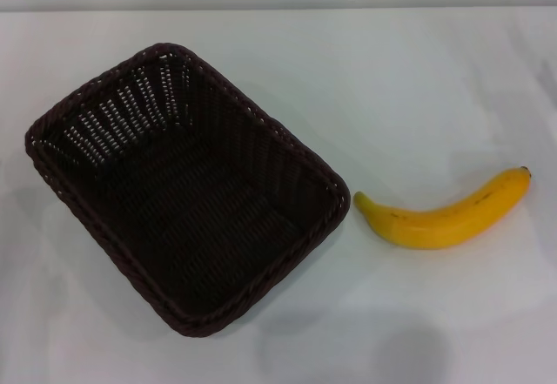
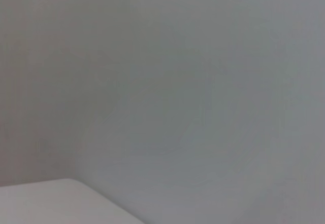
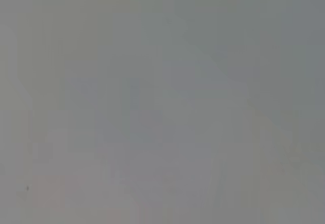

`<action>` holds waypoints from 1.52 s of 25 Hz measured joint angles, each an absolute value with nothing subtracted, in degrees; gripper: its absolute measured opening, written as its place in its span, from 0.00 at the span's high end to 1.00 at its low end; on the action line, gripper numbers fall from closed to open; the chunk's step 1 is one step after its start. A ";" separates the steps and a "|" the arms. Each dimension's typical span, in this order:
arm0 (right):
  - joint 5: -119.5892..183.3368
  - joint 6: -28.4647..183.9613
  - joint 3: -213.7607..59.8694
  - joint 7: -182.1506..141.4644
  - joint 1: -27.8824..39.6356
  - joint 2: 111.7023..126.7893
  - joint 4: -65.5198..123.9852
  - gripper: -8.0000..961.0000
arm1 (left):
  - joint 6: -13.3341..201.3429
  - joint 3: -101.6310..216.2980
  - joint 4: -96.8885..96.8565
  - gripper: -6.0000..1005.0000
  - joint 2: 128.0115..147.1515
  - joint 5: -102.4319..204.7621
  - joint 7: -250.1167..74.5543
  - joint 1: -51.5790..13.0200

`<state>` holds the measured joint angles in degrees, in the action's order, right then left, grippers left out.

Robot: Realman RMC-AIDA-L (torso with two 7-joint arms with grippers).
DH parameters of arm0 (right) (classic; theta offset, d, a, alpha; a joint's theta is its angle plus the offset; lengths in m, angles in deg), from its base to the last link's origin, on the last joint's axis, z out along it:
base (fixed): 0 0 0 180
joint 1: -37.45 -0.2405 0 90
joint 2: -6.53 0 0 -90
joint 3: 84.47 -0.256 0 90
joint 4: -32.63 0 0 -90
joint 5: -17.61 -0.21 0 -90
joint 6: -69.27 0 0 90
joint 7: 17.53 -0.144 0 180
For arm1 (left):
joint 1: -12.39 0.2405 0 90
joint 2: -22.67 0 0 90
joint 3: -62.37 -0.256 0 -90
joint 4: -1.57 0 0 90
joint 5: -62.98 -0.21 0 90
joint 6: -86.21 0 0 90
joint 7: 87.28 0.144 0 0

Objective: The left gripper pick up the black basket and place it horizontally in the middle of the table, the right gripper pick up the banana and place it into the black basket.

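The black basket [image 1: 187, 188] lies on the white table [image 1: 409, 97] at the left of the head view, turned at a slant, with its open top up and nothing inside. The banana [image 1: 444, 214] lies on the table to the right of the basket, a short gap from its right corner, with its dark stem tip at the far right. Neither gripper shows in any view. The left wrist view shows only a grey surface with a pale corner [image 2: 51, 203]. The right wrist view shows only plain grey.
The table's far edge [image 1: 278, 10] runs along the top of the head view, with a grey wall behind it. Faint shadows lie on the table in front of the basket.
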<state>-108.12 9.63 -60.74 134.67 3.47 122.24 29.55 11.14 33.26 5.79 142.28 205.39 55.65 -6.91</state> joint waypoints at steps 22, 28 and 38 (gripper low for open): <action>-108.16 10.18 -61.74 134.50 3.16 122.14 29.38 0.12 | 21.49 31.23 -5.28 0.12 141.15 204.35 30.40 -7.08; -107.97 9.95 -61.56 134.44 3.33 122.17 29.38 0.12 | 26.38 29.88 -17.50 0.12 135.94 186.75 8.27 -7.95; -107.65 9.54 -61.53 134.35 2.01 122.28 29.79 0.12 | 18.67 29.84 -30.47 0.12 122.79 139.69 -32.74 -20.69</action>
